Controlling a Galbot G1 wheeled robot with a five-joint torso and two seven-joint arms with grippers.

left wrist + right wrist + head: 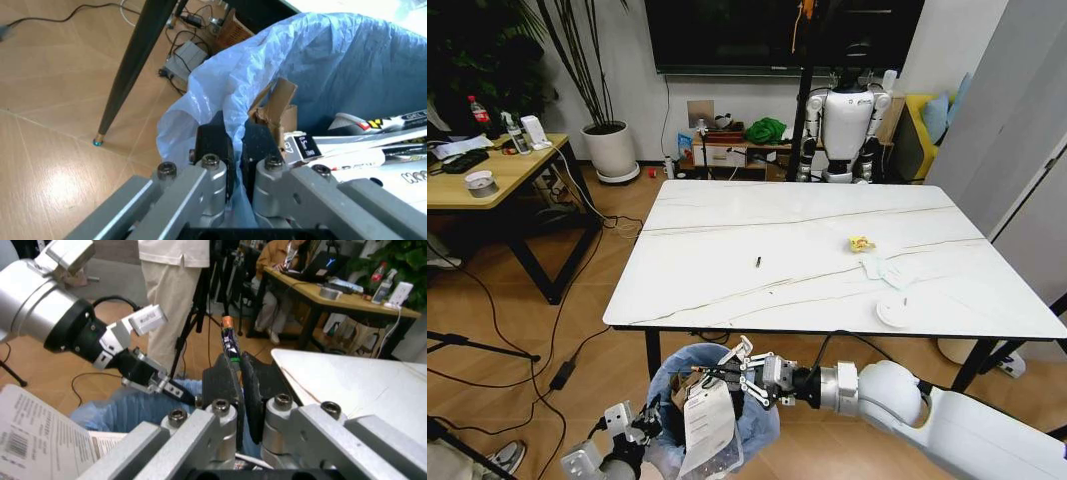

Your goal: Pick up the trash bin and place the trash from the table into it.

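Lower left of the head view: left gripper (pixel 649 420) sits at the rim of the small round dark trash bin lined with crinkled light-blue plastic bag (pixel 767 425), below the near table edge. In the left wrist view its black fingers (pixel 213 142) are clenched on a fold of the bag liner at the rim.

Bin contents: torn brown carton (pixel 275 107), white printed paper sheet with a barcode (pixel 707 425), black-and-white printed wrappers (pixel 373 145) (lettering only partly legible).

Bottom centre: right gripper (pixel 739 378) is over the bin mouth, fingers pinched on a small orange-and-black battery standing upright between them.

Upper right half: large white marble-look table with thin grey veins (pixel 727 260). On it, a small dark speck (pixel 758 263) near the middle; further right a yellow scrap (pixel 861 243), crumpled white plastic (pixel 883 270), and a white round disc (pixel 894 312) near the front edge.
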